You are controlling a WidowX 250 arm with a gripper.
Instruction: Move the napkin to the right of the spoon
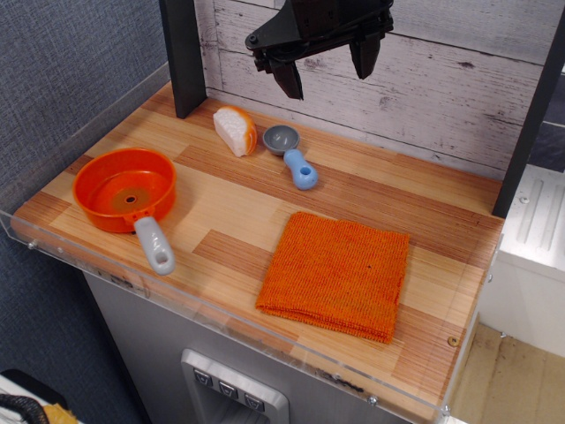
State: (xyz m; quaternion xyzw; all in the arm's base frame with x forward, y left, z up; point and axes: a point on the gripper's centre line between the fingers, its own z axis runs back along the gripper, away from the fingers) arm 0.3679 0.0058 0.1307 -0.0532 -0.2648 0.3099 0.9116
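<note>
Four loose things lie on the wooden tabletop (371, 181): one napkin (337, 274), one spoon (292, 155), one pan (126, 194) and one piece of toy bread (236, 130). Above them hangs one black pincer (325, 72).

The napkin is a square of orange cloth, folded so that stacked layers show along its front and left edges. Its weave is ribbed, with fine parallel lines across the top face, and a tiny dark speck sits near the middle. It lies flat on the front right part of the tabletop, turned slightly out of line with the planks, its front corner close to the clear plastic lip (265, 340) that borders the tabletop. Nothing rests on it and nothing touches it.

The spoon has a round grey bowl and a short, chunky light blue handle that points toward the front right. It lies near the back, behind and to the left of the napkin and apart from it. The bread, white with an orange crust, sits just to the left of the spoon's bowl. The pan is round and orange with a grey handle, and sits at the left front.

The pincer is raised well above the spoon, in front of the white plank wall (441, 79), with its two dark fingers spread wide and holding nothing.
</note>
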